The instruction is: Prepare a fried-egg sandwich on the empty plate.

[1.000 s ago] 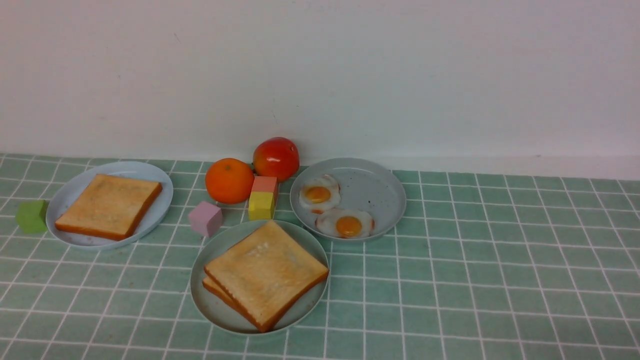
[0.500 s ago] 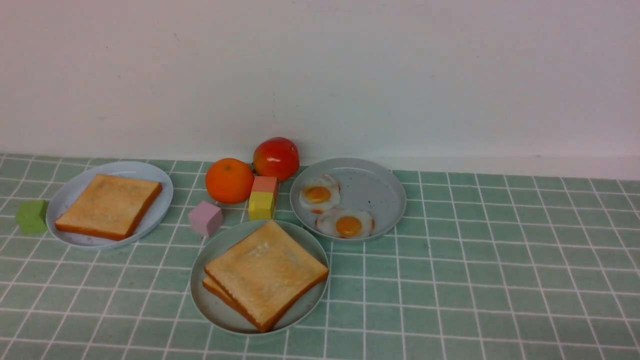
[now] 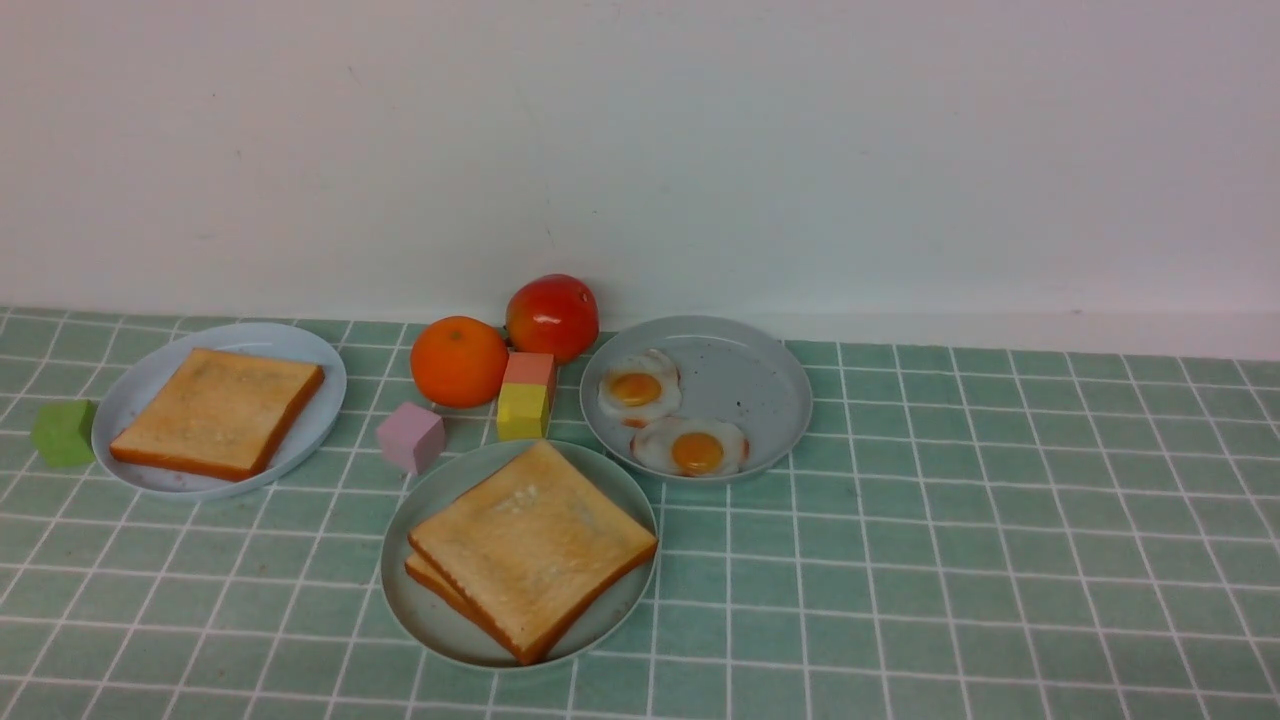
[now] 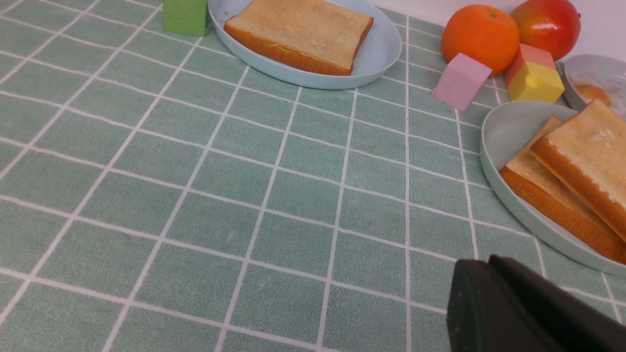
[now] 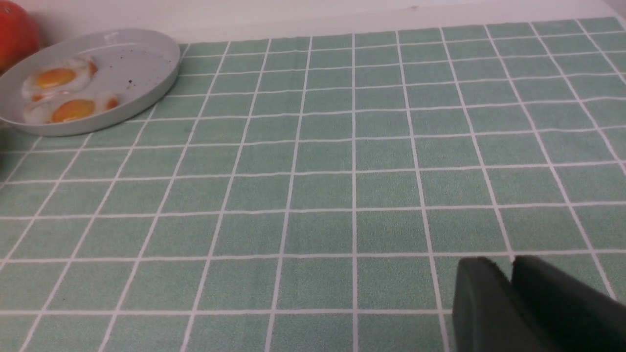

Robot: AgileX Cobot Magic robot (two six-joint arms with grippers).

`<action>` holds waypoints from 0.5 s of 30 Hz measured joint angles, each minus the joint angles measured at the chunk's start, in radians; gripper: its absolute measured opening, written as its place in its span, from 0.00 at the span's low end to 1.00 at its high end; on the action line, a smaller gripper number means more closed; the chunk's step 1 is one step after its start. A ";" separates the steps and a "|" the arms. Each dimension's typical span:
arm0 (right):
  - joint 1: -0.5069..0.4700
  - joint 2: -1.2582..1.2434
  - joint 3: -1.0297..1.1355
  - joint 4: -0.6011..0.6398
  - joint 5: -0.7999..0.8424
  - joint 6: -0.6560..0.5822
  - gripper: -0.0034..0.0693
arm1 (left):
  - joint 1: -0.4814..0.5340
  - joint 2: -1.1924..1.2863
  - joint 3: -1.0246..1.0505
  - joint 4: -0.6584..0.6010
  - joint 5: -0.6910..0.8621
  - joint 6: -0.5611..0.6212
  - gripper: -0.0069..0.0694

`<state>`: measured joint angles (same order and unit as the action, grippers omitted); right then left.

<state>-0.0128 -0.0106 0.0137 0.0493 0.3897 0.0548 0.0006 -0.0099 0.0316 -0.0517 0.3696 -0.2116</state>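
Nearest the robot, the two hands sit low over bare stretches of the bench (image 3: pixel 1000 560), seen only in their own wrist views: the left hand (image 4: pixel 489 264) shows its two dark fingers pressed together with nothing between them, and the right hand (image 5: pixel 511 266) likewise shows its fingers all but closed, only a thin seam between them, gripping nothing. Neither hand appears in the front view, so both seem pulled back from the work. Just ahead, at the bench's middle, the mint-green plate (image 3: pixel 425 610) now carries the fried-egg sandwich (image 3: pixel 530 548): two toast slices stacked, the upper one turned a little so a corner of the lower slice peeks out on the left. No egg can be seen between them from any view, so whether the filling is in place cannot be told; the gap between the slices suggests something may lie there. Further back on the right, the grey speckled plate (image 3: pixel 750 385) holds two fried eggs (image 3: pixel 665 415), and on the left the pale blue plate (image 3: pixel 130 400) holds a single toast slice (image 3: pixel 215 410). Blocks and two fruits stand behind, near the wall. By my reading the build is finished or nearly so; what remains, at most, is confirming the egg inside.
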 joint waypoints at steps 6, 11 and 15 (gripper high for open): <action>0.000 0.000 0.000 0.001 0.000 0.000 0.21 | 0.000 0.000 0.000 0.000 0.000 0.000 0.13; 0.000 0.000 0.000 0.001 0.000 0.000 0.21 | 0.000 0.000 0.000 0.000 0.000 0.000 0.14; 0.000 0.000 0.000 0.001 0.000 0.000 0.22 | 0.000 0.000 0.000 0.000 0.000 0.000 0.15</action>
<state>-0.0128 -0.0106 0.0137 0.0501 0.3897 0.0548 0.0006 -0.0099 0.0316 -0.0517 0.3696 -0.2116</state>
